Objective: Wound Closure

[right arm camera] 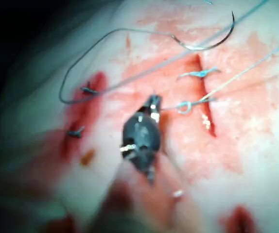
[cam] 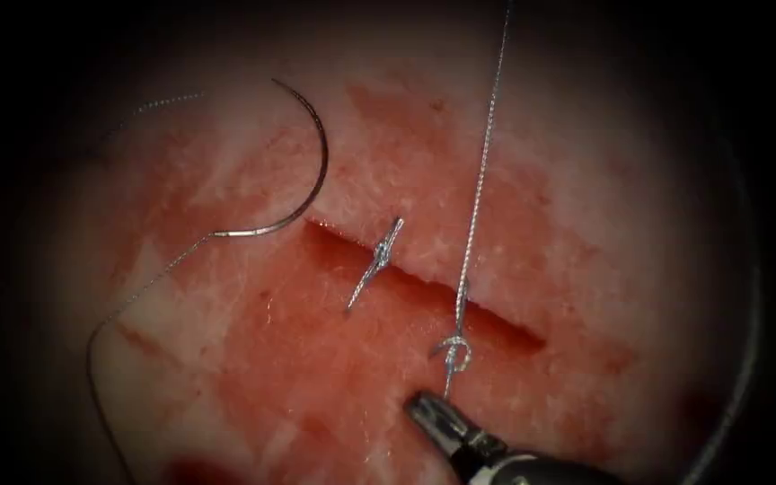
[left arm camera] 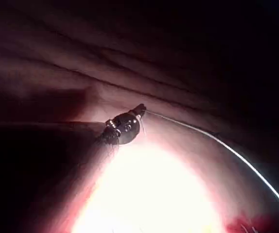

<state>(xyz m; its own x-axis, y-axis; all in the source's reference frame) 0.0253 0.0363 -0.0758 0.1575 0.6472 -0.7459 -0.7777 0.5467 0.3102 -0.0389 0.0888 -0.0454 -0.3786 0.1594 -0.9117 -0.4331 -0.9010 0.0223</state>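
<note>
The tissue (cam: pixel 586 224) is seen with the cut (cam: pixel 424 283) running slantwise across its middle, and red fluid (cam: pixel 316 359) is spread over the surface on both sides of it. The needle (cam: pixel 312 171) is left lying free on the tissue beyond the cut's left end, held by neither tool and not driven into the tissue; its curve arches upward with the point toward the tissue's far edge. From its swaged end the thread (cam: pixel 136 296) is trailed down toward the tissue's near left edge.

A finished knot (cam: pixel 379 260) with short cut ends is laid across the cut near its left end. A second knot (cam: pixel 455 350) is seated just on the near side of the cut, toward its right end. From it one strand (cam: pixel 482 153) is drawn taut up and away toward the far edge.

The right tool (cam: pixel 428 411) is brought in from the near right corner, its jaws pressed together on the short tail of thread just below the second knot; this hold is confirmed in the right wrist view (right arm camera: pixel 153 103).

In the left wrist view the left tool (left arm camera: pixel 139 109) is seen well above the tissue, pinching a strand of thread (left arm camera: pixel 217 141) that is stretched away from it.
</note>
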